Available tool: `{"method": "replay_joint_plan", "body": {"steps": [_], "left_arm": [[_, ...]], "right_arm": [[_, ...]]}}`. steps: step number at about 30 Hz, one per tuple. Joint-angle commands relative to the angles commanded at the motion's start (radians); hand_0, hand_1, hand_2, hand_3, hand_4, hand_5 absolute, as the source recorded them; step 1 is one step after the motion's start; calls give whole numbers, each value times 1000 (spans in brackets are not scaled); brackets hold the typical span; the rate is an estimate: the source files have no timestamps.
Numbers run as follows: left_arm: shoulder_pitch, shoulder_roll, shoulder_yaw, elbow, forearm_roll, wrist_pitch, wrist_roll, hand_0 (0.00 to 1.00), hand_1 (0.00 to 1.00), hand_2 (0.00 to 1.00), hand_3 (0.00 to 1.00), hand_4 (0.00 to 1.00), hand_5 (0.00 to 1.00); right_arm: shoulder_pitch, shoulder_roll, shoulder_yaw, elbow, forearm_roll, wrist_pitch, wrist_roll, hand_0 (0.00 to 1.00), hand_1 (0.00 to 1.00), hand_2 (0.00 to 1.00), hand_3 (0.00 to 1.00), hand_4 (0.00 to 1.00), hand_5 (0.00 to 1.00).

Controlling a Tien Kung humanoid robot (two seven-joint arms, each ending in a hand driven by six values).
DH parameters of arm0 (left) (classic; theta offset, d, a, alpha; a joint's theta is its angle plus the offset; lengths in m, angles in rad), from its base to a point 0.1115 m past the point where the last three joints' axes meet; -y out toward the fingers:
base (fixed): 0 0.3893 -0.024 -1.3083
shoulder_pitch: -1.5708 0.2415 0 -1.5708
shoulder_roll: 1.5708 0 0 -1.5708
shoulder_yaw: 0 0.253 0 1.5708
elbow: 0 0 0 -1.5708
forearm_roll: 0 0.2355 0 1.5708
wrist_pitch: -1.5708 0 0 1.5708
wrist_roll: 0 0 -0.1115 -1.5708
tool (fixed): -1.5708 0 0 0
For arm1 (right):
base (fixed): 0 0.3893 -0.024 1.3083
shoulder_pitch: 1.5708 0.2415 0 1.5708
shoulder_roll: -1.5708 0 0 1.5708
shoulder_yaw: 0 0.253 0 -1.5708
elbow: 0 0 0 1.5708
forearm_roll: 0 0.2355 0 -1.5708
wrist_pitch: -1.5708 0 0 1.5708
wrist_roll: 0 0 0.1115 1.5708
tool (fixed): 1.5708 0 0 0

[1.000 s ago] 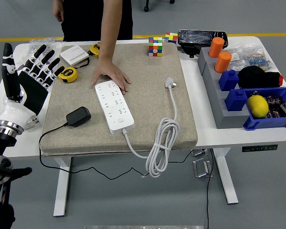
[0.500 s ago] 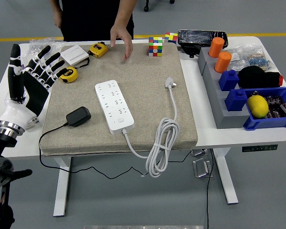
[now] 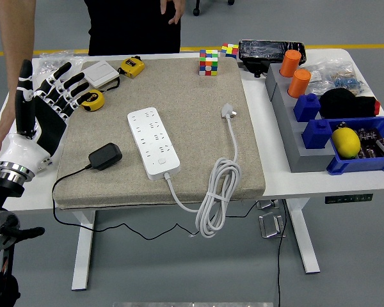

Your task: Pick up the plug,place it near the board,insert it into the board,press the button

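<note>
I see grey floor with a yellow line behind the white table [image 3: 320, 179], and a person [image 3: 131, 22] standing at its far side, one arm hanging down at the left edge. A beige mat [image 3: 179, 83] covers most of the tabletop. On it the white power strip [image 3: 153, 142] lies diagonally, its cable [image 3: 214, 192] coiled over the near edge. The black plug [image 3: 105, 156] sits just left of the strip, untouched. My left hand [image 3: 45, 112] hovers at the mat's left side, fingers spread, holding nothing.
</note>
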Motion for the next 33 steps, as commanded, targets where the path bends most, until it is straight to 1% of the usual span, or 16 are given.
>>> {"method": "replay_joint_plan", "body": {"steps": [5, 6, 12, 13, 18, 19, 24, 25, 30, 31, 33], "left_arm": [[1, 0, -4, 2, -2, 4, -7, 774, 778, 721, 696, 998, 998], [2, 0, -5, 3, -3, 6, -10, 833, 881, 837, 684, 998, 998], [5, 0, -5, 6, -12, 9, -14, 833, 881, 837, 684, 998, 998], [6, 0, -6, 6, -14, 9, -13, 871, 918, 876, 727, 998, 998], [8, 0, -5, 4, -14, 6, -10, 871, 918, 876, 727, 998, 998], [8, 0, -5, 4, -13, 5, -10, 867, 913, 873, 768, 998, 998], [7, 0, -3, 4, -11, 3, -7, 867, 913, 873, 768, 998, 998], [7, 0, -2, 5, -11, 3, -7, 860, 899, 862, 794, 998, 998], [7, 0, 0, 6, -13, -1, -5, 860, 899, 862, 794, 998, 998], [7, 0, 1, 5, -14, -1, -4, 845, 860, 827, 795, 998, 998], [7, 0, 1, 4, -15, -3, -3, 845, 860, 827, 795, 998, 998]], "right_arm": [[-1, -1, 3, 0, 0, 1, -1, 818, 774, 748, 754, 998, 998], [-1, -1, 4, 0, 0, 1, -1, 817, 774, 748, 754, 998, 998], [-1, -1, 8, -1, 0, 1, -1, 817, 774, 748, 754, 998, 998], [-1, -1, 9, -1, 0, 1, -1, 818, 774, 747, 752, 998, 998], [-1, -1, 10, -2, 1, 1, -1, 818, 774, 747, 752, 998, 998], [-1, -1, 11, -2, 1, 1, -1, 818, 774, 748, 753, 998, 998], [1, 0, 16, -1, 0, 1, -1, 818, 774, 748, 753, 998, 998], [1, 0, 15, -2, 1, 1, -2, 816, 774, 747, 753, 998, 998], [2, -1, 16, -1, 1, 1, -2, 816, 774, 747, 753, 998, 998], [2, -1, 17, -1, 1, 1, -2, 816, 774, 748, 753, 998, 998], [2, -1, 17, -1, 2, 1, -2, 816, 774, 748, 753, 998, 998]]}}
